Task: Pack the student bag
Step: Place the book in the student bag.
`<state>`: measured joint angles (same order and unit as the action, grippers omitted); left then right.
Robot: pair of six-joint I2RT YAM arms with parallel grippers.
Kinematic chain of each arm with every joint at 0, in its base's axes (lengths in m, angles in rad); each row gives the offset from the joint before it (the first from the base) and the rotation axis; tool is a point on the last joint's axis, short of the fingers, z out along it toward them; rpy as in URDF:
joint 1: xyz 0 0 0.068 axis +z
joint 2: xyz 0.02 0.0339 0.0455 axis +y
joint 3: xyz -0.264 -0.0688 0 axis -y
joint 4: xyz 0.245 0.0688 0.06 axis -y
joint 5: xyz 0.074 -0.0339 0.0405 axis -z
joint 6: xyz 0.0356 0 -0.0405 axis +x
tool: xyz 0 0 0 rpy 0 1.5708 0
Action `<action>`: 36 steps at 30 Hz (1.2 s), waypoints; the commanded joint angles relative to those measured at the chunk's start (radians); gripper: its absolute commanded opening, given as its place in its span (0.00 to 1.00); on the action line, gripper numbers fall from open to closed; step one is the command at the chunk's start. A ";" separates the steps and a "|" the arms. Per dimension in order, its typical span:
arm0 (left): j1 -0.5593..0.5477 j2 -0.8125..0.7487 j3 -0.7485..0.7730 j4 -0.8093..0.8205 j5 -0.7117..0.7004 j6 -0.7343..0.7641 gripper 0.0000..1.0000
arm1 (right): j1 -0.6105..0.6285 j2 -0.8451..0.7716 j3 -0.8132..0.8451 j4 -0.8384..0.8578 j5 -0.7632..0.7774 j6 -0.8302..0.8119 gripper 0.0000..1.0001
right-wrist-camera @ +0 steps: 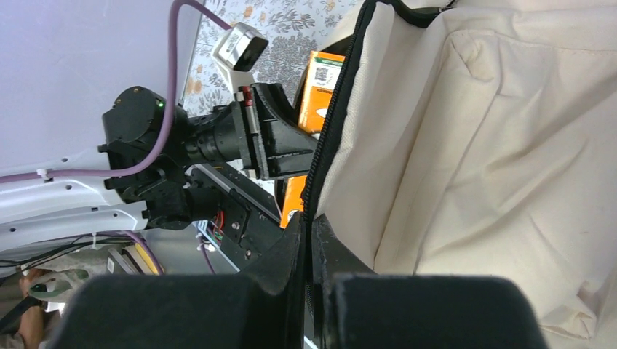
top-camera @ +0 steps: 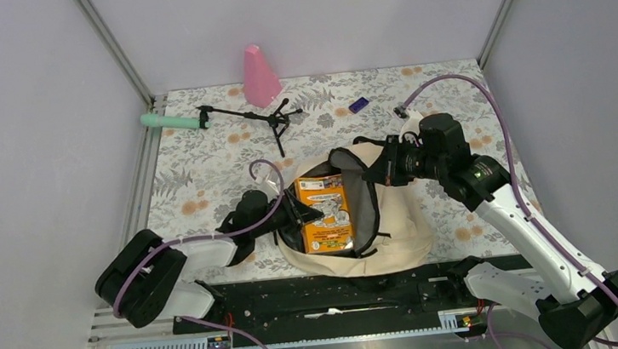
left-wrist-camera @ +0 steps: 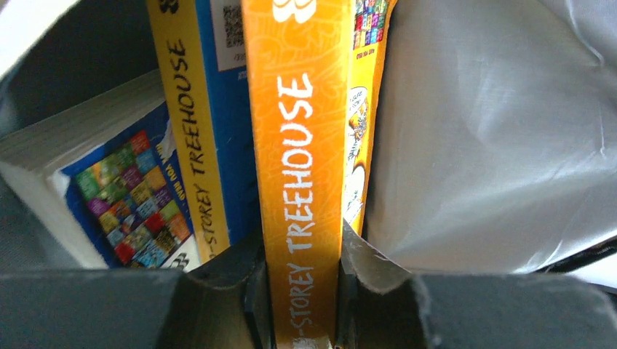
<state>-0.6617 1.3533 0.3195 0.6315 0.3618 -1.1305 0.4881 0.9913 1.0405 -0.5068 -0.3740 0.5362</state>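
Note:
The cream student bag (top-camera: 401, 230) lies open at the table's near middle, its dark lining showing. An orange book (top-camera: 327, 214) rests in the opening. My left gripper (top-camera: 304, 218) is shut on that book's spine (left-wrist-camera: 302, 145), one finger on each side, with the gripper (left-wrist-camera: 302, 291) near the spine's middle. Beside it in the bag stand a blue-and-yellow book (left-wrist-camera: 196, 123) and a thicker book (left-wrist-camera: 94, 189). My right gripper (top-camera: 376, 168) is shut on the bag's black zipper edge (right-wrist-camera: 331, 138), holding the flap (right-wrist-camera: 509, 145) up; its jaws (right-wrist-camera: 309, 251) meet on the trim.
A pink cone (top-camera: 259, 77) stands at the back. A small black tripod (top-camera: 259, 119) with a green handle (top-camera: 172, 121) lies at the back left. A small blue object (top-camera: 358, 105) lies at the back right. The black base rail (top-camera: 326, 297) runs along the near edge.

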 commanded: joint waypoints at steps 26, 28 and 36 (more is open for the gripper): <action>-0.081 0.129 0.081 0.069 -0.123 -0.040 0.00 | -0.001 -0.042 0.106 0.186 0.024 0.008 0.00; -0.084 0.150 0.104 0.076 -0.113 -0.039 0.00 | -0.002 -0.033 0.088 0.192 0.011 0.019 0.00; -0.111 0.236 0.236 0.077 -0.095 -0.023 0.00 | -0.001 -0.020 -0.002 0.211 0.006 0.039 0.00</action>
<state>-0.7597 1.5509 0.4835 0.6899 0.2836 -1.1828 0.4881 0.9779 1.0554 -0.4118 -0.3519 0.5533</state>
